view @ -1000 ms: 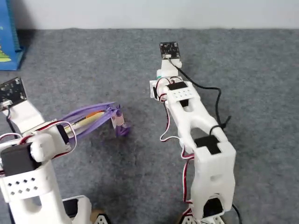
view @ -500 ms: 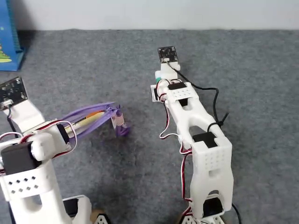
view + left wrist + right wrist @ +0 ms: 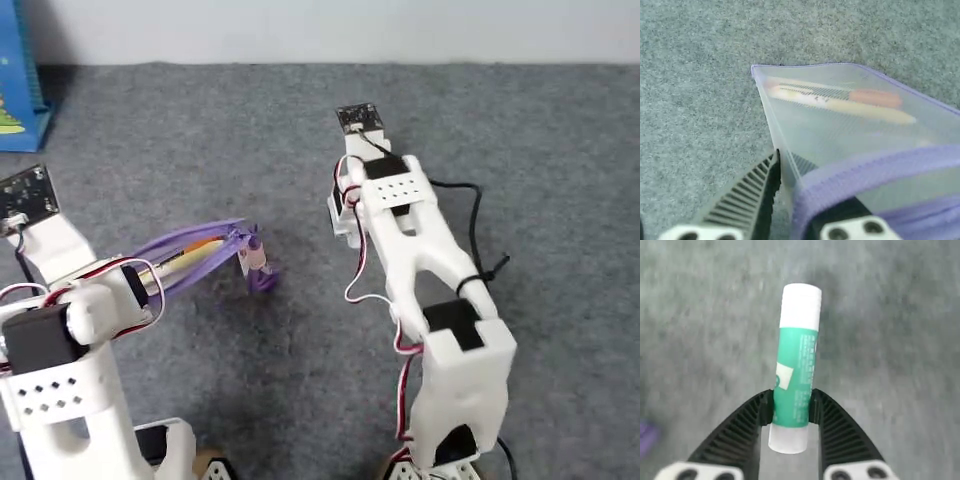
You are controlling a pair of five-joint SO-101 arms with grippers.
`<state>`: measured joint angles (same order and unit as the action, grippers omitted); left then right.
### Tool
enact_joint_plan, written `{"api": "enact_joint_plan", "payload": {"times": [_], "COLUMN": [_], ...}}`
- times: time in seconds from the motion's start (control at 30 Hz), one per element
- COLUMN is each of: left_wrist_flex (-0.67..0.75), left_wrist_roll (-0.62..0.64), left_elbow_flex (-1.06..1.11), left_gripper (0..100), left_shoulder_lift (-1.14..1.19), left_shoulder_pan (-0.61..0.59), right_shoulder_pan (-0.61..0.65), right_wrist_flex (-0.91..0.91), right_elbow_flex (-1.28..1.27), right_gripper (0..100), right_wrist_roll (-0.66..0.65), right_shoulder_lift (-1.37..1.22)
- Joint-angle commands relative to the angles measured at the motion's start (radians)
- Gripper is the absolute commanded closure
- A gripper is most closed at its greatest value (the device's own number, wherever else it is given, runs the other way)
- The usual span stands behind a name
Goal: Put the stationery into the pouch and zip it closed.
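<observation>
Bench point(image 3: 560, 150) surface, grey and nubbly like short carpet, spreads under everything up to a pale wall point(image 3: 400, 30) at the far side, with a blue box point(image 3: 15, 95) at the far left corner. Two white printed-plastic arms stand on it side by side: the left arm point(image 3: 60, 350) is near the left edge, and the right arm point(image 3: 425, 270) is stretched out over the middle. Red and white wires loop along both.

The pouch point(image 3: 190, 252) is the largest loose thing. It is a flat bag of clear, faintly ribbed film bound with soft purple tape, and one end sits in the left claw point(image 3: 790, 192). That claw is pressed together on the purple-bound edge, with a black ridged finger point(image 3: 752, 195) on one side of the film and its mate on the other. The rest of the pouch reaches away from the claw to a sharp clear corner.

Well apart from it, the glue stick point(image 3: 797, 365) is pinched near its base in the right claw point(image 3: 791, 405), between two black ridged fingers. Its smooth round body is green, its cap and foot are white, and it points straight out from the claw above the bench.

Inside the pouch lie slim pens point(image 3: 840, 102), one pale yellow and one with an orange stretch, side by side along the far seam. A small purple zip pull point(image 3: 262, 275) hangs at the pouch's end farthest from the left arm.
</observation>
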<state>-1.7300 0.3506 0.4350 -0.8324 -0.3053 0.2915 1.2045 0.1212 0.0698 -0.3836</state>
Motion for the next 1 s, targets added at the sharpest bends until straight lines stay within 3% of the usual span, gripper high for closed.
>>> {"api": "enact_joint_plan", "payload": {"times": [0.0, 0.2, 0.47, 0.63, 0.97], "left_wrist_flex": [-0.021, -0.021, -0.021, -0.021, -0.021], "left_wrist_roll": [0.003, 0.005, 0.005, 0.006, 0.006], "left_elbow_flex": [-0.002, -0.004, -0.005, -0.005, -0.005], "left_gripper": [99, 99, 99, 99, 99], "left_shoulder_lift": [-0.003, -0.003, -0.003, -0.003, -0.003], "left_shoulder_pan": [0.005, 0.005, 0.005, 0.005, 0.005], "right_shoulder_pan": [0.025, 0.084, 0.32, 0.426, 0.49], "right_wrist_flex": [0.194, 0.351, 0.343, 0.268, -0.068], "right_elbow_flex": [0.028, -0.081, -0.396, -0.451, -0.463], "right_gripper": [99.1, 99.1, 99.1, 99.1, 99.1], "right_wrist_roll": [-0.012, -0.054, -0.063, -0.064, -0.054], "right_shoulder_lift": [0.131, 0.297, 0.938, 1.225, 1.342]}}
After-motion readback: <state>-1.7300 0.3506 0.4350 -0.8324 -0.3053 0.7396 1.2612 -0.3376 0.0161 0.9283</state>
